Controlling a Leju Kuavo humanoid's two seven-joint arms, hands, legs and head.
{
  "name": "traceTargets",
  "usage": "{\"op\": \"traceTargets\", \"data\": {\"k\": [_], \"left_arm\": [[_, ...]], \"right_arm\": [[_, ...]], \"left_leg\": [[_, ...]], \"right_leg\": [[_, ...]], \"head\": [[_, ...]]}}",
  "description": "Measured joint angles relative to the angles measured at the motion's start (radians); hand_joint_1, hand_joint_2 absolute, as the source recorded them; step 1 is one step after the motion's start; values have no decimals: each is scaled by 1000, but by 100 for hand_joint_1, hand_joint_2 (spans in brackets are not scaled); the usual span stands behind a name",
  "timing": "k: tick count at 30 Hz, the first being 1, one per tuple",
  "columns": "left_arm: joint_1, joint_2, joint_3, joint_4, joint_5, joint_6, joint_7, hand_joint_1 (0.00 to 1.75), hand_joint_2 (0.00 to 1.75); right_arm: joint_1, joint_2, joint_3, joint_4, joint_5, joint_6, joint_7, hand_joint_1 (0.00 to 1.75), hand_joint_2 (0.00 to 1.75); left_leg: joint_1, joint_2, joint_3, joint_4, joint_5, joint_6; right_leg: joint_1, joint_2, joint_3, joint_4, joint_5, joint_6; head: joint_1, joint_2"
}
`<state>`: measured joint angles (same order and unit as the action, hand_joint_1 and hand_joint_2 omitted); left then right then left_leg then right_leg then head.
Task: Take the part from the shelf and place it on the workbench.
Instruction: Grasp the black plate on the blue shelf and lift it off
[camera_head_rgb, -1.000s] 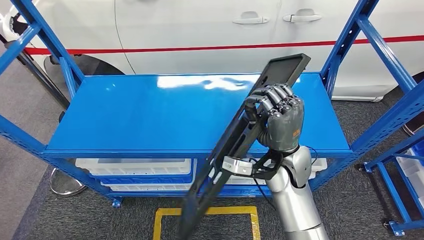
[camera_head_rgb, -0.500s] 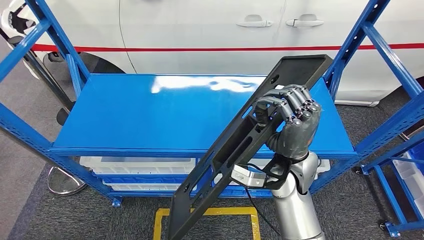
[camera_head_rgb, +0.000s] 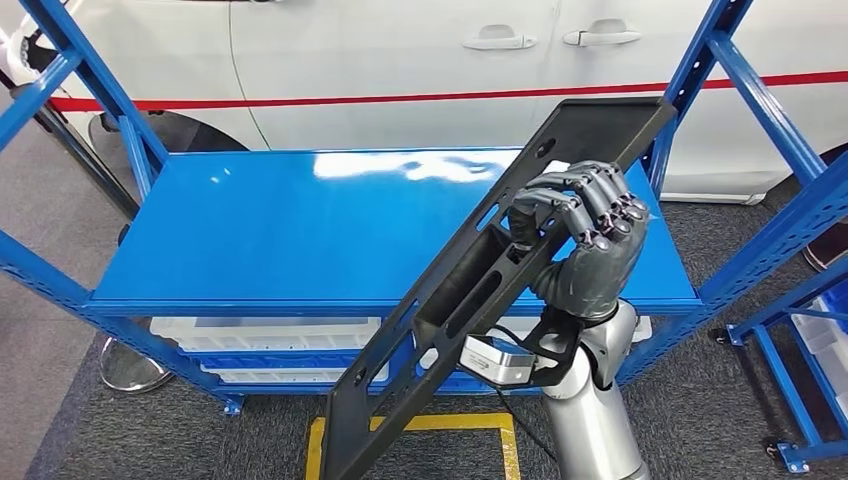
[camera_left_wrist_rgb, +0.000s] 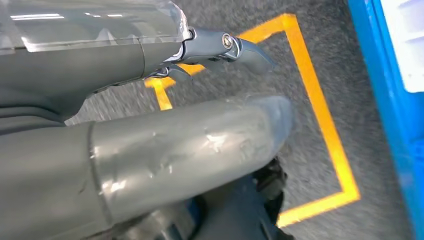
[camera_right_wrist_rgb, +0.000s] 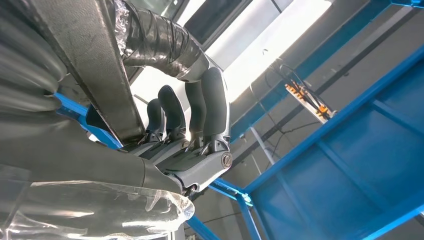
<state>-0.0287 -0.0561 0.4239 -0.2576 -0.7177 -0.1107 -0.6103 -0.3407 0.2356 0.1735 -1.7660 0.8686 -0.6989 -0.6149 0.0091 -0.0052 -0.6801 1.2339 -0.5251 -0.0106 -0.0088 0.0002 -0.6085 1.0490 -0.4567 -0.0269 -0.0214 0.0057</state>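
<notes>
Since a second ago, the right hand (camera_head_rgb: 585, 235) has carried the long black part (camera_head_rgb: 470, 300) a little higher and farther to the right, so the part's upper end now overlaps the blue upright post of the shelf (camera_head_rgb: 400, 225) at the right.

Seen from the head view, the part is a flat, dark panel with slots cut along its length. It is tilted steeply, running from the lower middle of the scene up to the upper right. It is in the air above the front right area of the shelf's glossy blue top, touching nothing but the hand. The right hand grips it about two thirds of the way up, with the fingers (camera_head_rgb: 590, 195) curled over the upper edge and the palm at its lower right edge. In the right wrist view, the dark fingers (camera_right_wrist_rgb: 200, 107) wrap around the part's edge (camera_right_wrist_rgb: 87, 60), with blue shelf beams behind.

The left hand (camera_left_wrist_rgb: 165, 135) hangs low over grey carpet. Its thick grey thumb and darker fingers lie stretched out and apart, holding nothing. An orange square outline (camera_left_wrist_rgb: 320, 115) is taped on the floor below it.

White trays (camera_head_rgb: 265, 335) sit on the shelf's lower level. Behind the shelf stands a white car (camera_head_rgb: 400, 60) with a red stripe along its doors.
</notes>
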Motion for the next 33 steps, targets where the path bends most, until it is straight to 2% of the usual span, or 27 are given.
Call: {"op": "traceTargets", "data": {"k": [1,3,5,7,8,9,11,12,13,14,15,17,18,19,22,23,24,27,28,29,30,32,33], "left_arm": [[-1,0,-8,-1,-4,7,4,0,0],[-4,0,-19,-1,-4,8,19,0,0],[-4,0,-27,0,-1,2,35,0,0],[-3,0,-32,1,7,-11,50,0,0],[-3,0,-34,2,11,-18,62,0,0],[-5,-1,-37,2,13,-25,78,0,0],[-11,-2,-47,3,12,-37,110,0,0],[-15,-3,-54,3,11,-44,123,0,0],[-20,-4,-61,2,10,-51,133,0,0],[-25,-6,-70,2,11,-57,140,0,0],[-29,-9,-78,1,14,-62,145,0,0],[-37,-16,-98,-3,23,-71,151,0,0],[-41,-19,-108,-4,28,-74,153,0,0],[-44,-21,-118,-5,32,-77,154,0,0],[-45,-25,-141,-6,40,-83,155,0,0],[-44,-26,-147,-6,42,-84,155,0,0],[-43,-27,-152,-6,44,-84,156,0,0],[-43,-29,-166,-6,47,-86,156,0,0],[-43,-29,-170,-6,47,-87,157,0,0],[-43,-29,-174,-6,48,-87,157,0,0],[-43,-29,-177,-6,48,-88,157,0,0],[-47,-29,-182,-7,50,-87,158,0,0],[-51,-28,-185,-7,52,-87,158,0,0]], "right_arm": [[0,0,6,-2,6,0,12,175,175],[1,-1,18,-6,21,0,39,175,175],[5,-3,26,-7,36,0,61,175,175],[10,-7,31,-7,51,0,84,175,175],[11,-11,35,-7,57,1,103,175,175],[12,-20,41,-7,61,4,131,175,175],[11,-52,66,-5,59,10,210,175,175],[11,-74,85,-2,55,12,249,175,175],[11,-95,105,2,51,12,280,175,175],[10,-115,128,6,49,11,304,175,175],[9,-131,148,9,48,10,318,175,175],[3,-158,187,12,51,9,335,175,175],[-1,-170,203,14,52,8,340,175,175],[-4,-181,214,15,53,8,344,175,175],[-8,-204,235,22,55,7,347,175,175],[-10,-209,241,24,55,7,347,175,175],[-11,-213,245,26,55,6,348,175,175],[-13,-223,254,32,57,6,349,175,175],[-13,-226,256,34,58,6,350,175,175],[-13,-229,259,36,59,6,350,175,175],[-13,-232,262,37,60,6,350,175,175],[-16,-236,266,38,63,5,350,175,175],[-18,-238,268,38,64,5,350,175,175]], "left_leg": [[0,0,33,-72,34,5],[-6,0,84,-182,70,15],[-11,-1,94,-205,70,22],[-9,0,96,-214,79,32],[-7,1,98,-220,86,38],[-4,2,99,-226,93,43],[-4,3,94,-227,99,49],[-5,3,89,-224,100,50],[-5,3,83,-221,101,51],[-5,3,77,-216,102,51],[-5,2,73,-211,102,50],[-7,2,64,-199,102,45],[-8,1,59,-194,102,41],[-10,1,55,-190,104,36],[-9,-1,46,-188,111,17],[-7,-1,40,-178,98,12],[-6,-1,29,-152,71,7],[-3,0,-24,17,-54,-1],[-3,0,-30,60,-78,0],[-4,0,-18,66,-82,3],[-6,0,15,35,-71,8],[-15,0,117,-106,-33,22],[-20,1,157,-168,-18,29]], "right_leg": [[0,1,1,0,0,1],[2,1,0,1,0,6],[3,1,-2,-1,2,16],[3,1,-1,1,-1,27],[4,2,-7,16,-14,32],[4,2,-19,49,-40,36],[3,2,-66,160,-110,40],[3,2,-91,217,-135,42],[2,1,-104,251,-145,44],[1,1,-102,254,-138,45],[0,1,-79,216,-113,45],[-2,1,-10,93,-59,45],[-2,2,13,46,-42,41],[-1,3,23,22,-35,36],[2,2,14,14,-21,15],[2,1,9,11,-14,7],[0,0,3,9,-6,0],[3,-4,-26,7,17,-10],[5,-5,-37,8,25,-11],[8,-5,-48,8,34,-12],[9,-5,-59,8,42,-12],[10,-6,-73,8,59,-10],[9,-6,-77,7,67,-6]], "head": [[0,0],[0,0],[0,0],[0,0],[0,0],[0,0],[1,0],[1,0],[1,0],[1,0],[1,0],[1,0],[1,0],[1,0],[1,0],[0,0],[0,0],[0,0],[0,0],[0,0],[0,0],[0,0],[0,0]]}}
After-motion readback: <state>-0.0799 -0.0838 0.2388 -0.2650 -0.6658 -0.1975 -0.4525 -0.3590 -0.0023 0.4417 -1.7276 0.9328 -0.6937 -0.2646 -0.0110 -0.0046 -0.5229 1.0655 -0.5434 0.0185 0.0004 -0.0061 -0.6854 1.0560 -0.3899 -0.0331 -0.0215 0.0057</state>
